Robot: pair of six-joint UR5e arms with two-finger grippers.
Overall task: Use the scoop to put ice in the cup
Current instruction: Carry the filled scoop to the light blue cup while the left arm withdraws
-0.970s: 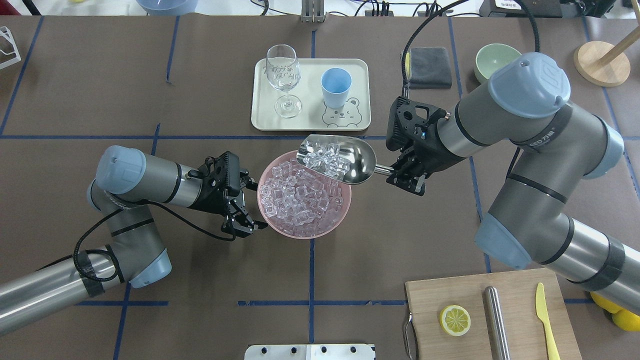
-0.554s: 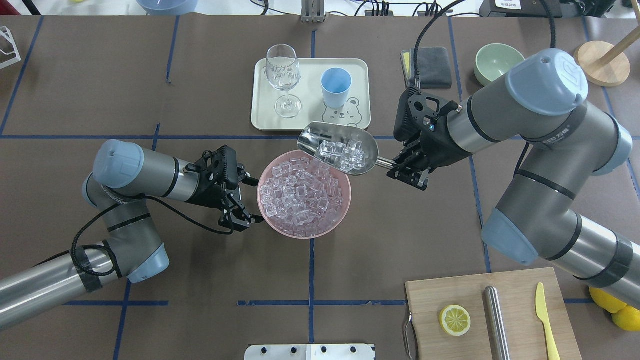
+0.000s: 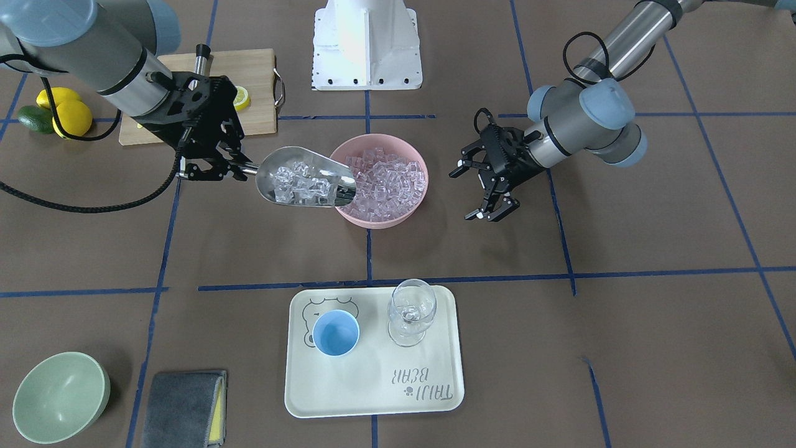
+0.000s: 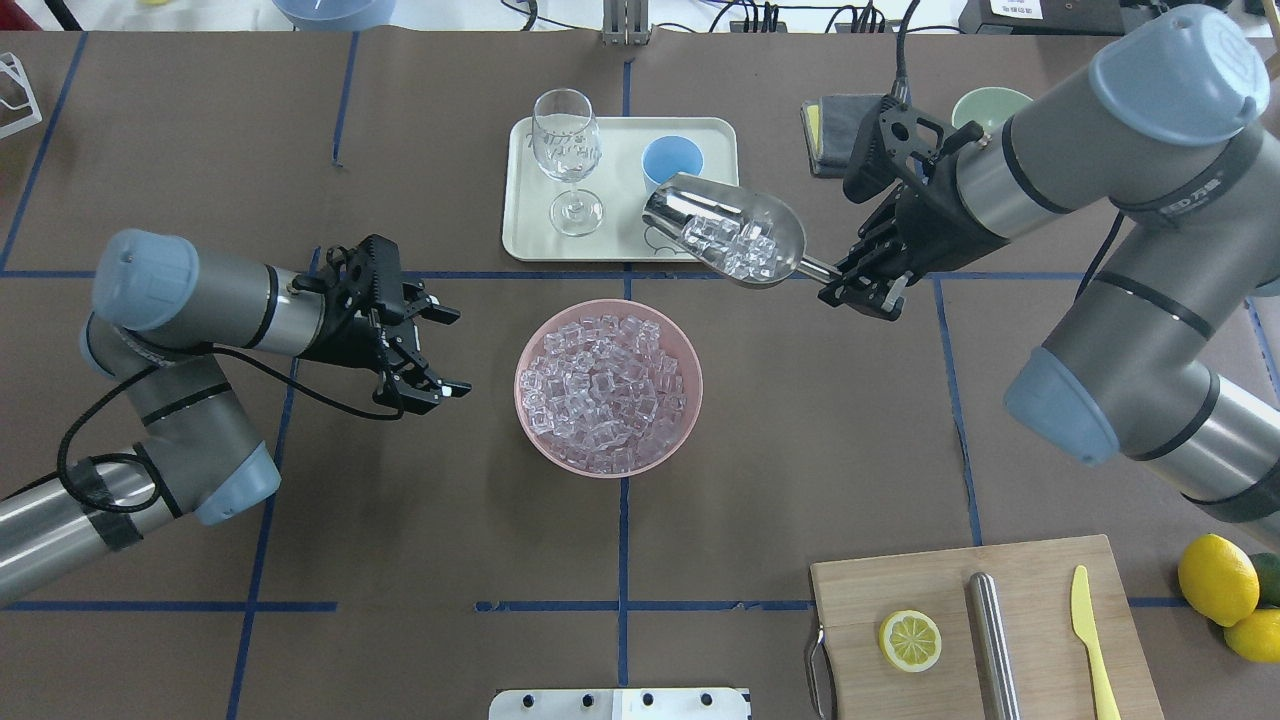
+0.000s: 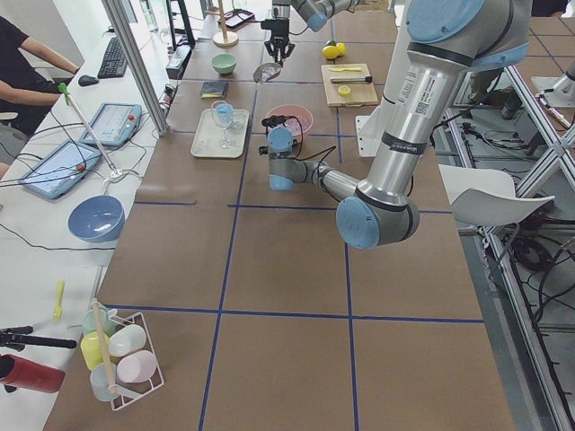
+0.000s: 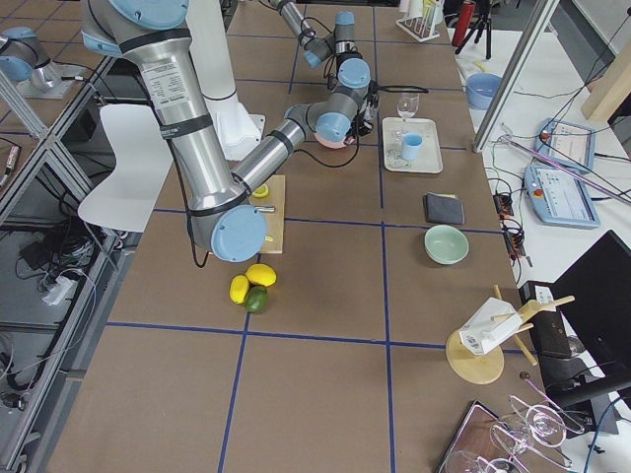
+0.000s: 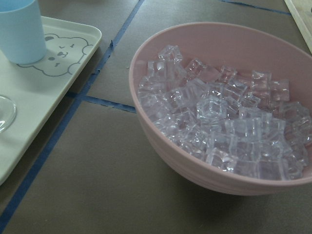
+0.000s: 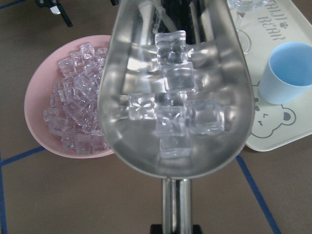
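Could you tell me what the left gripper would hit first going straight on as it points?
The left gripper would most likely meet the pink bowl of ice first, though its height is unclear.

From where I stand, the right arm comes in from its side with the elbow raised high and the forearm sloping down and inward. Its right hand is clamped tight on the thin handle of the scoop, carrying it in the air above the bench. The left arm sits low over the bench, folded at the elbow with the wrist aimed toward the middle, and the left hand hangs empty, its two fingers spread wide and touching nothing.
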